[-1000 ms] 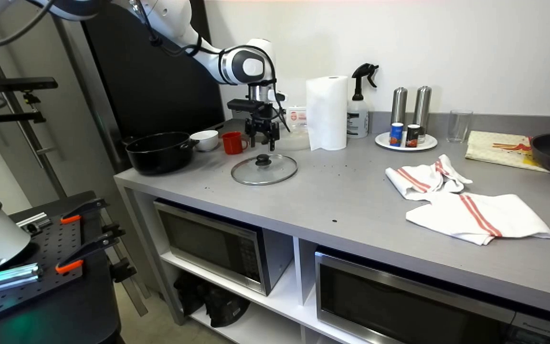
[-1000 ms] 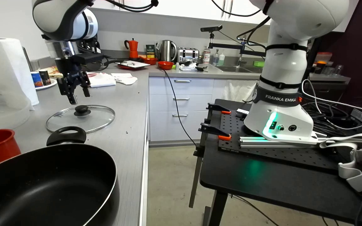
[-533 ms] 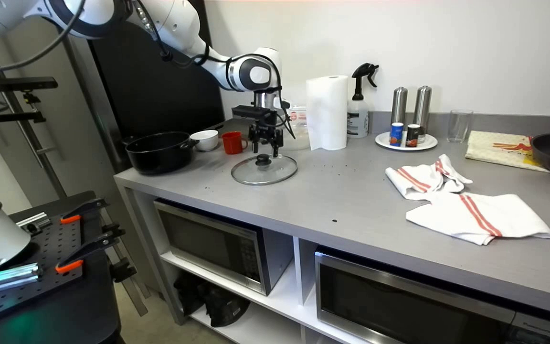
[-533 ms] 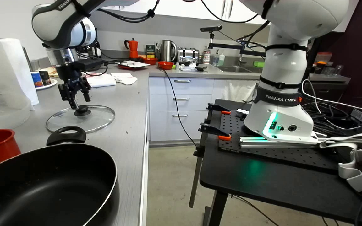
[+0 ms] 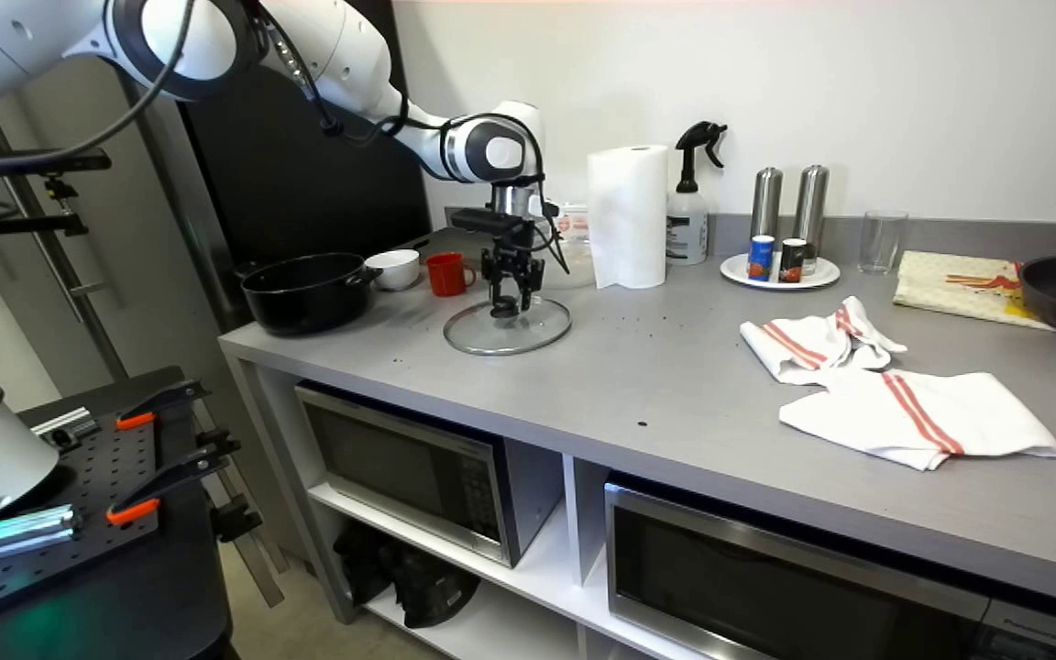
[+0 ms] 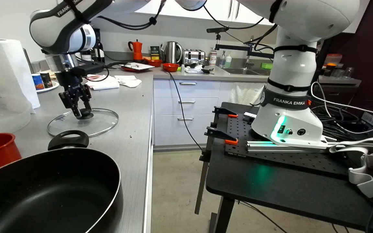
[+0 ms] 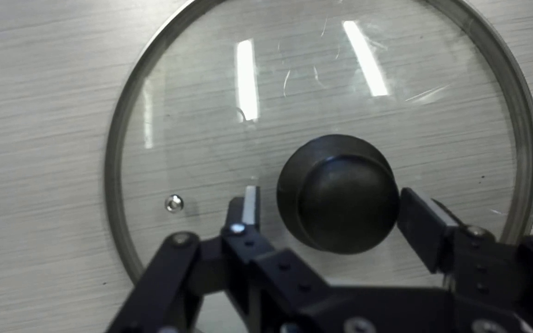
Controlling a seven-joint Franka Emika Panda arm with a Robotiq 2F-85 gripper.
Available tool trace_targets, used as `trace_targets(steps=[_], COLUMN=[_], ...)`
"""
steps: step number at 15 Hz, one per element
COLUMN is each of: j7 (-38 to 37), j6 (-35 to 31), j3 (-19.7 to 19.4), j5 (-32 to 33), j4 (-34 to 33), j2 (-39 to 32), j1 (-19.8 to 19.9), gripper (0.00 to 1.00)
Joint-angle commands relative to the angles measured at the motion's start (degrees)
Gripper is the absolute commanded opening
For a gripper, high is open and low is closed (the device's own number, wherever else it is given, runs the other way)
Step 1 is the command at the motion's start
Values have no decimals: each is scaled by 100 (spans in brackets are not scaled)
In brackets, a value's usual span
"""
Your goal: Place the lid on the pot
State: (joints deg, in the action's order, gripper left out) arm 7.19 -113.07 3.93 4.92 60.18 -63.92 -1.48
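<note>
A clear glass lid with a metal rim and black knob lies flat on the grey counter. It shows in both exterior views and fills much of the wrist view. My gripper points down over the lid. In the wrist view my gripper is open with the black knob between its fingers. The right finger looks close to or touching the knob; a gap shows at the left finger. The black pot stands uncovered near the counter's end.
A red mug and white bowl stand between pot and lid, further back. A paper towel roll and clear plastic container are behind the gripper. White towels lie further along the counter.
My gripper has come down and slightly across, from above the lid to around its knob. The fingers have begun to close. The lid and pot have not moved.
</note>
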Motion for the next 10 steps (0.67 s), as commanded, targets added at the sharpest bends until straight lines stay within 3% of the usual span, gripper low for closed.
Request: trace_targets(steps=[1, 3, 5, 10], j7=[151, 152, 155, 114], j6=[255, 331, 339, 316], j3=[-4, -1, -1, -20], j5=[-125, -142, -155, -149], j4=[-463, -557, -587, -462], j2=[-251, -257, -261, -103], j1=[-19, -23, -21, -26], gripper=[44, 31, 25, 25])
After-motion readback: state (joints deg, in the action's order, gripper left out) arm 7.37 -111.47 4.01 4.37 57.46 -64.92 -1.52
